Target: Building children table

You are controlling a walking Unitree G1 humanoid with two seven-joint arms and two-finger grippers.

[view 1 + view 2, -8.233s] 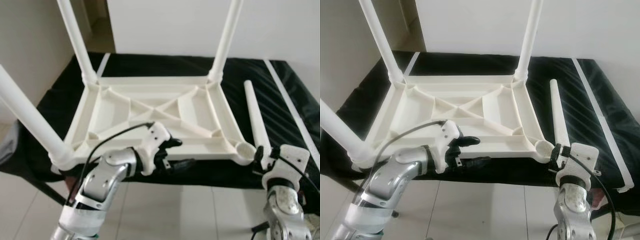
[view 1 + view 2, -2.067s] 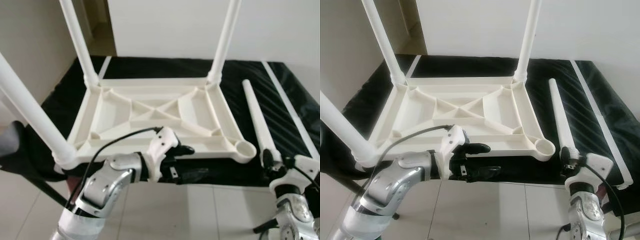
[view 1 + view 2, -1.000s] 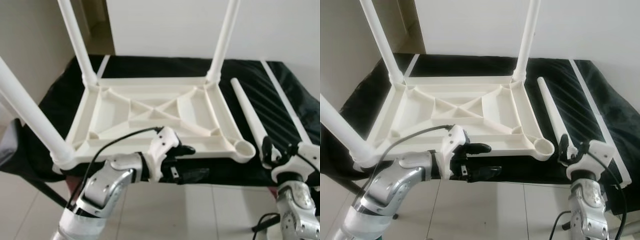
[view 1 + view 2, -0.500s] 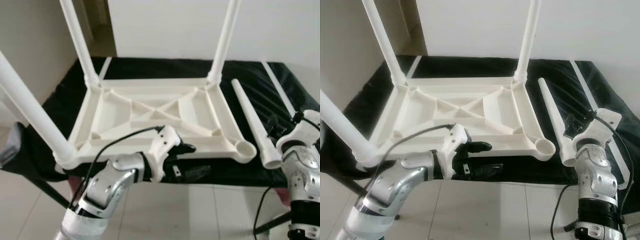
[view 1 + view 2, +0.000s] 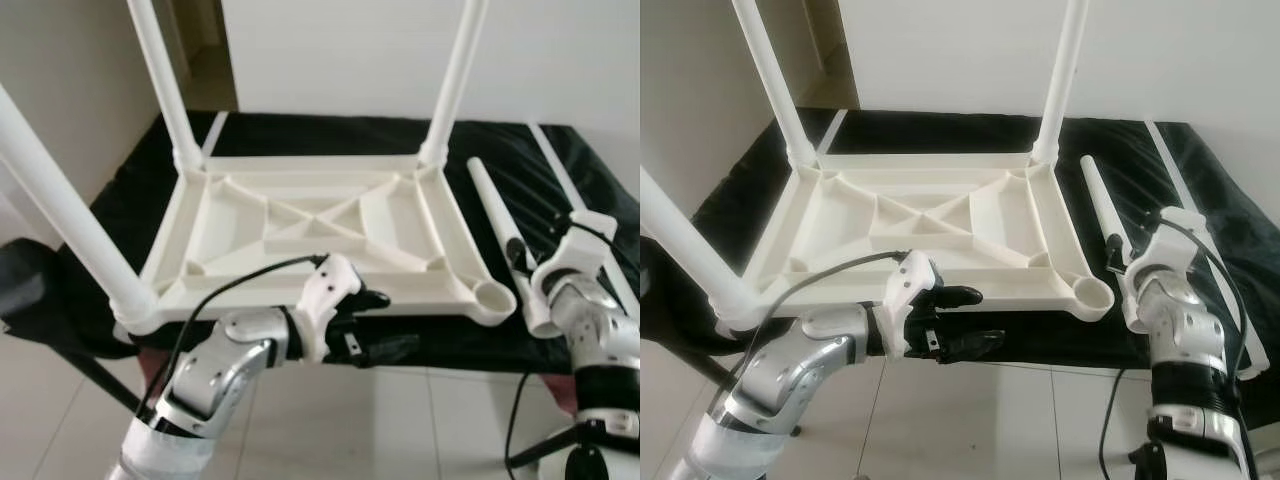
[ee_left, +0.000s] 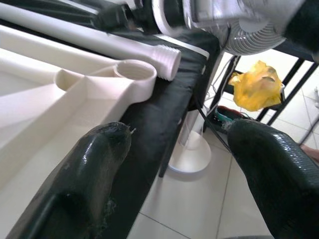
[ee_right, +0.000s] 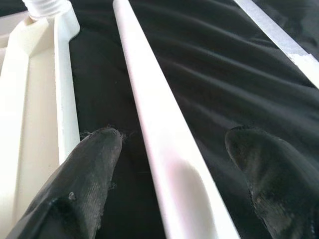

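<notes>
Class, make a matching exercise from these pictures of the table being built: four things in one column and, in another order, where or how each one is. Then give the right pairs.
Things
1. loose leg
2. empty socket
3. left gripper
4. right gripper

Place or state
A. open at the frame's near edge, holding nothing
B. lying flat on the black cloth
C. near right corner of the upturned frame
D. fingers open, one either side of the leg

Pairs: 1-B, 2-C, 3-A, 4-D

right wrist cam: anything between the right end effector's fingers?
Yes: the loose table leg runs between the open fingers of the right end effector, over black cloth.
</notes>
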